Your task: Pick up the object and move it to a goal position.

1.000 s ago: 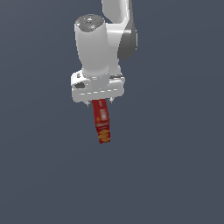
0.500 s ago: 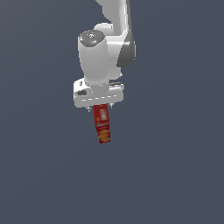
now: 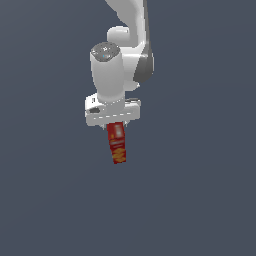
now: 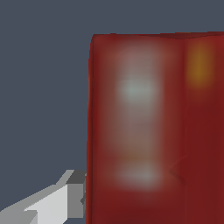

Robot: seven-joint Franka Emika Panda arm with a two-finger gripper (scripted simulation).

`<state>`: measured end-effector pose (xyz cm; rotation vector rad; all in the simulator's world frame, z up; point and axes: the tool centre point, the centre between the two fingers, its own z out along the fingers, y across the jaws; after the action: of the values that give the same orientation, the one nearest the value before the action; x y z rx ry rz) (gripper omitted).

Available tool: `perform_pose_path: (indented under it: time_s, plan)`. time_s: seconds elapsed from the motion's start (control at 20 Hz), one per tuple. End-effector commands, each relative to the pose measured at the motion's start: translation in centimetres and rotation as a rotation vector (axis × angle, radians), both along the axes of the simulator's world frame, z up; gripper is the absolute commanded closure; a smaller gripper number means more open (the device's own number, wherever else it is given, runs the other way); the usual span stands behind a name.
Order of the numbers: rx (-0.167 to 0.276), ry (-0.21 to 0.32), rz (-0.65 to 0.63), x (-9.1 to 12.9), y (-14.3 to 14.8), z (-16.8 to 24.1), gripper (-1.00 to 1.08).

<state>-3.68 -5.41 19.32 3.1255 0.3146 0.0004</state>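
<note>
Filling most of the wrist view, the red box [image 4: 153,131] sits against 1 grey fingertip [image 4: 75,192], and in the exterior view it stands unlifted, with the white pincer [image 3: 116,123] lowered around it.

A plain slate-grey backdrop [image 3: 200,200] fills the exterior view from edge to edge (flat and even, with no seam, edge or shadow to tell a surface from empty space). The wrist view shows the same unmarked grey beside what it looks at.
</note>
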Motion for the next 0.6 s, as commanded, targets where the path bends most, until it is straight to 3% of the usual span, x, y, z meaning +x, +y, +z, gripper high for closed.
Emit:
perform_pose_path:
  time_s: [0.0,0.55]
  plan:
    - [0.000,0.000,0.000,0.02,0.04,-0.11,1.08]
    - [0.000,0.000,0.000,0.06,-0.18,0.69,1.08]
